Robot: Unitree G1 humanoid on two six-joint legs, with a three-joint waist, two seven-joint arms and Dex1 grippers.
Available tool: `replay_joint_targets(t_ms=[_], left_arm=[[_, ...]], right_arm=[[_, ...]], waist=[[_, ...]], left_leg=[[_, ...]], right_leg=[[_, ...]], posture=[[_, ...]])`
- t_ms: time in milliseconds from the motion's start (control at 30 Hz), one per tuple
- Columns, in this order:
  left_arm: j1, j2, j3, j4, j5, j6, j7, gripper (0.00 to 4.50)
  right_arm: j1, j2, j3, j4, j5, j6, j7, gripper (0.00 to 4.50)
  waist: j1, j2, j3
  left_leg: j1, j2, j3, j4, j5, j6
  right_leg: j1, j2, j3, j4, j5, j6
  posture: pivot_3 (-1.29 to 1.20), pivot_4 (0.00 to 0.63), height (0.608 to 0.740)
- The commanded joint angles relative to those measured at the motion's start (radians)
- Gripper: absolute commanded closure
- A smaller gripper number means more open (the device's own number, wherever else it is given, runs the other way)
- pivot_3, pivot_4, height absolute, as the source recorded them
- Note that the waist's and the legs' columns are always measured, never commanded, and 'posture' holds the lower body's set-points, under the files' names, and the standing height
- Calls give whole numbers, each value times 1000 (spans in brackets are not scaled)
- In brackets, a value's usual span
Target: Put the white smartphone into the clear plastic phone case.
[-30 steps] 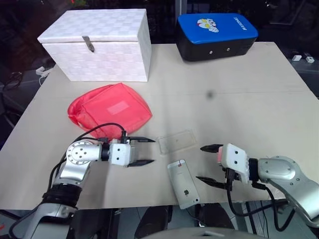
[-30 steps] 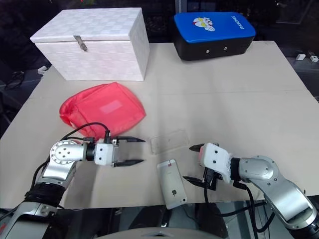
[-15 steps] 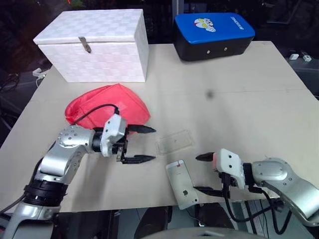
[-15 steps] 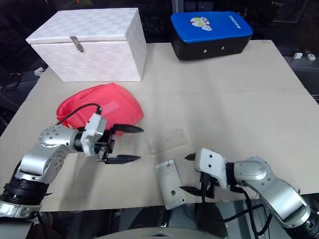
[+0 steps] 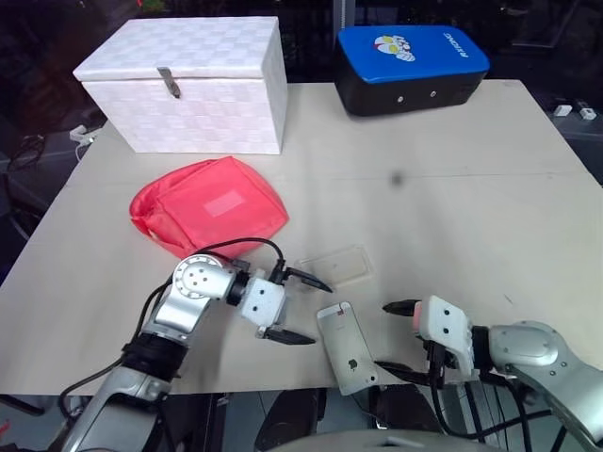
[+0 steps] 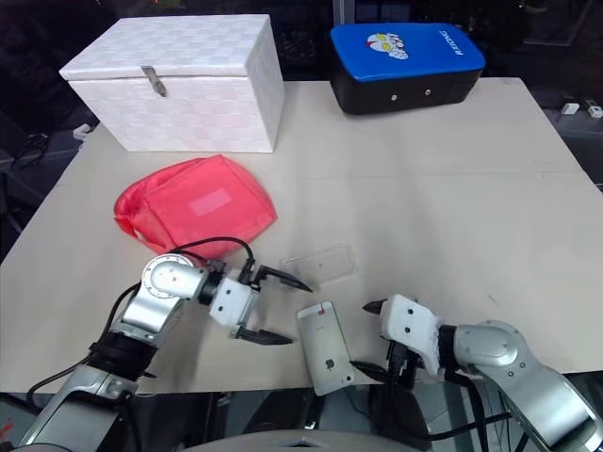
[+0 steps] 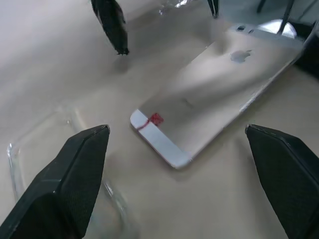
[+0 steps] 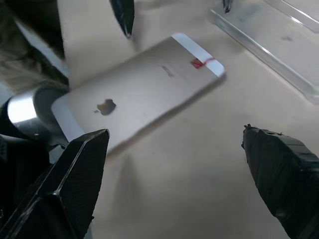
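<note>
The phone is lying back-up at the table's near edge, its near end seeming to hang a little over that edge, though I cannot be sure. The case is lying flat just beyond the phone's far end, apart from it. The left gripper is hovering just left of the phone, pointing toward it, its fingers spread wide and gripping nothing; one fingertip is sitting close by the case's left end. The right gripper is hanging just right of the phone, fingers likewise spread and empty. Farther back, a red pouch, a white box and a blue-topped box are sitting.
</note>
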Motion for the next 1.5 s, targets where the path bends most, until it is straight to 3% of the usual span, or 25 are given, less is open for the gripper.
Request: replay_joint_targets(t_ms=[33, 300, 567, 633, 800, 933, 1067, 1267, 1500], left_arm=[[-64, -30, -46, 28, 74, -66, 37, 42], [-172, -161, -123, 103, 203, -59, 187, 42], [-279, -308, -183, 284, 244, -65, 250, 42], [-296, -319, -164, 299, 198, -33, 231, 42], [-274, -245, -105, 219, 14, 77, 97, 42], [-152, -13, 2, -82, -308, 556, -42, 42], [-17, 159, 68, -277, -430, 762, -71, 42], [252, 278, 222, -455, -467, 783, -31, 42], [391, 273, 326, -431, -430, 706, 2, 42]], right_arm=[[38, -11, -59, -76, 18, 6, -21, 0], [159, -19, -167, -148, 11, 30, -77, 0], [175, -27, -201, -165, -39, 7, -115, 0], [168, -64, -208, -166, -31, -1, -68, 0], [155, -166, -215, -127, -91, -109, 13, 0], [32, -215, -111, -2, -179, -286, 106, 0], [-88, -205, -5, 119, -240, -435, 188, 0], [-271, -167, 119, 283, -276, -617, 328, 0], [-415, -128, 226, 396, -276, -754, 505, 0]], waist=[[4, 0, 0], [5, -1, 0], [5, -1, 0], [4, -1, 0], [-16, -2, 1], [-47, -3, 2], [-41, -1, 3], [-24, -3, 6], [-13, -2, 6]], left_leg=[[0, 0, 0, 0, 0, 0], [0, 0, 0, 1, 0, 0], [1, -1, 0, 2, 0, 0], [1, -1, 0, 2, 0, 0], [1, 0, 0, 2, 0, 0], [2, 1, 1, 2, 0, 0], [3, 2, 2, 1, 0, 0], [2, 1, 2, 1, 0, 0], [2, 2, 1, 0, 0, 0]], right_leg=[[0, 0, 0, 0, 0, 0], [1, 0, 0, 0, 0, 1], [3, 1, -1, 1, 1, 2], [3, 1, 0, 0, 1, 2], [2, 2, 0, 1, 1, 2], [2, 2, 1, 1, 1, 2], [2, 2, 2, 0, 1, 1], [2, 1, 2, -1, 1, 1], [2, 1, 1, -1, 1, 1]], posture=[[0, 150, 740], [0, 150, 740], [0, 150, 740], [0, 150, 740], [0, 150, 740], [0, 150, 740], [0, 150, 740], [0, 150, 740], [0, 150, 740]])
